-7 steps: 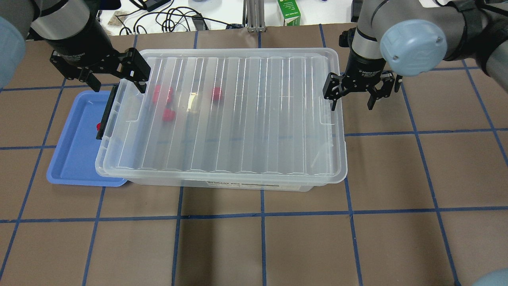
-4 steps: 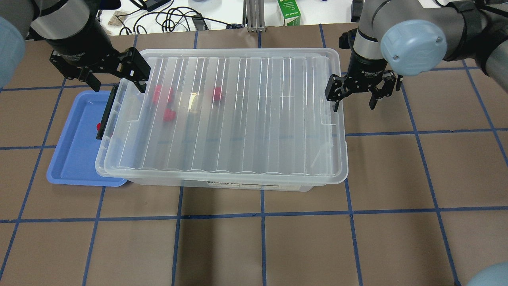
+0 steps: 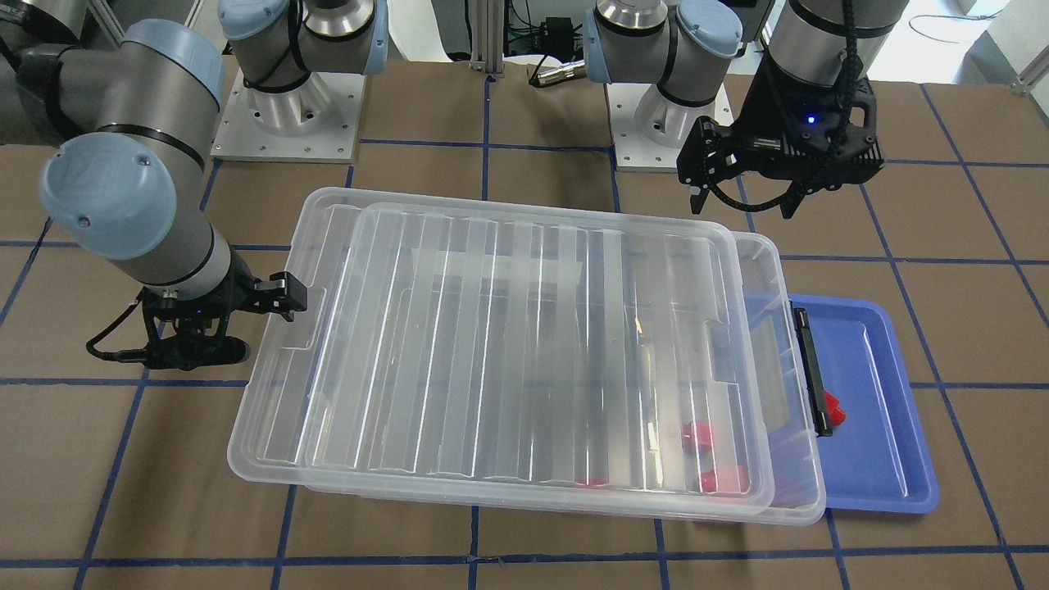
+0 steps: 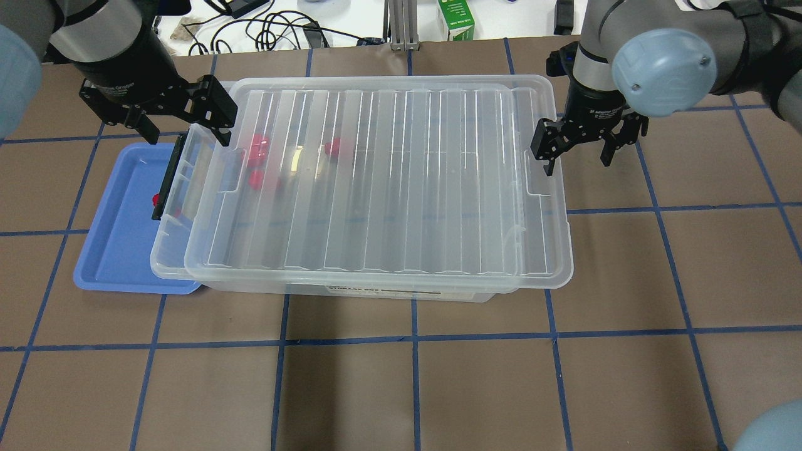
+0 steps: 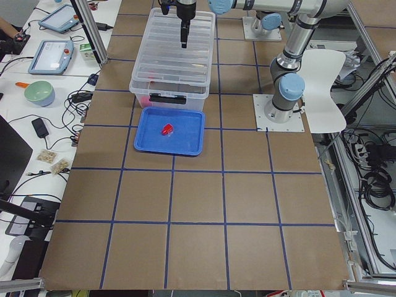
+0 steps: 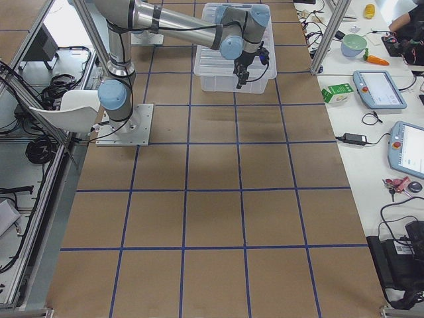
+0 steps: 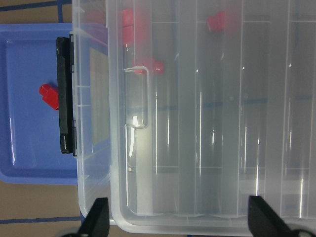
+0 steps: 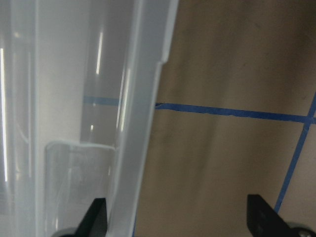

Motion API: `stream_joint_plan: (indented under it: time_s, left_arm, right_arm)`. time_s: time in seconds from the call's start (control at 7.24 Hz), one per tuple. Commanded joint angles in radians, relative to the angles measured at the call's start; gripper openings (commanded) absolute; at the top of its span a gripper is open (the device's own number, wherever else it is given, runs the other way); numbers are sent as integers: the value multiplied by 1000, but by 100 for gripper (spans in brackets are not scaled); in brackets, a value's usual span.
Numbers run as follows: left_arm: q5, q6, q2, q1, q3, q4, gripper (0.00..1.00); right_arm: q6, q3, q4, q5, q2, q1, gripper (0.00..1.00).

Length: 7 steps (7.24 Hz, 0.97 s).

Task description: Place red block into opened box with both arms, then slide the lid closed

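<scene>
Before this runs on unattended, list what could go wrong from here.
1. The lid overhangs the box at its right end, left end uncovered; pushed further, it may tip off.
2. One red block lies in the tray; closing now would shut it out.

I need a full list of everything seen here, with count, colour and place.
table: one, brown with blue lines
box: one, clear, mid-table
lid: one, clear, on the box, not fully covering it
tray: one, blue, by the box's black bar
red blocks: three, red, inside the box
red block: one, red, on the tray
carton: one, green, past the table
left gripper: one, black, fingers open, above the box's tray-side end
right gripper: one, black, fingers open, at the lid's opposite end
</scene>
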State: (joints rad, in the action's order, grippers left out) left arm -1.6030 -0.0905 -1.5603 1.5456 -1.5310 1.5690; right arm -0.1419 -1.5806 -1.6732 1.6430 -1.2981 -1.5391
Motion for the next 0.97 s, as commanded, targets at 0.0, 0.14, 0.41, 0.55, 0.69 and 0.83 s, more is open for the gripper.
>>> stream_joint_plan:
  time_s: [0.0, 0.14, 0.41, 0.55, 0.69, 0.83]
  left_arm:
    - [0, 2, -1, 1, 0, -1, 100]
    - [0, 2, -4, 1, 0, -1, 100]
    - [0, 0, -4, -1, 0, -1, 100]
    - [0, 2, -6, -1, 2, -1, 100]
    - [2, 2, -6, 1, 0, -1, 100]
    - [0, 2, -6, -1, 2, -1, 100]
  right_arm:
    - [-53, 1, 0, 4, -1, 34, 100]
    - [-88, 1, 0, 11, -3, 54, 100]
    - [-158, 1, 0, 43, -3, 88, 100]
    - [-182, 2, 0, 46, -3, 106, 100]
    - [-218, 2, 0, 44, -3, 126, 100]
    - [-243, 4, 0, 46, -3, 149, 100]
